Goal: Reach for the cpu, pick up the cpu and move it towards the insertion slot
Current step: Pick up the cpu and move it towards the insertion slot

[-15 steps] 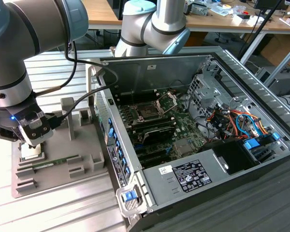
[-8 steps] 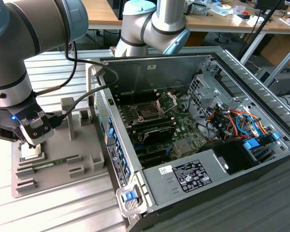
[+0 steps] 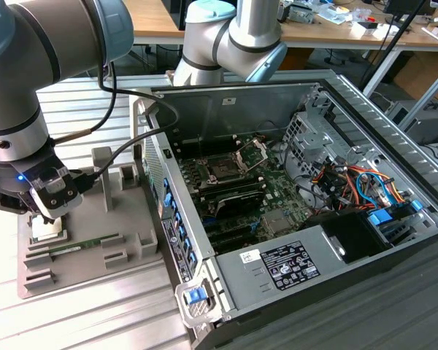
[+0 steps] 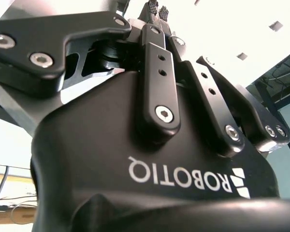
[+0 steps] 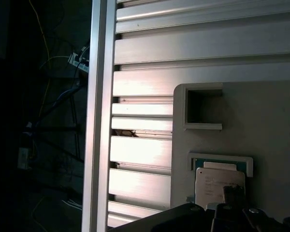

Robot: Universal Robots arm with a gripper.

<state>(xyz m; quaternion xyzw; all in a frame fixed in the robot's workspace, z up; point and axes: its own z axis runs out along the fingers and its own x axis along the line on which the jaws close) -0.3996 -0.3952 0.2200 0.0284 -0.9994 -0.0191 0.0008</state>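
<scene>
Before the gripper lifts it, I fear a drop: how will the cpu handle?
The cpu looks thin and flat: probably stiff, light, unlikely to roll. Its smooth metal face may be slippery. Seated in a framed recess, it likely resists sideways pushes.

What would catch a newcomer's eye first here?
The open computer case dominates the exterior view's right, its insertion slot framed in silver. At that view's left, the gripper hangs close over the cpu in a grey holder.
</scene>
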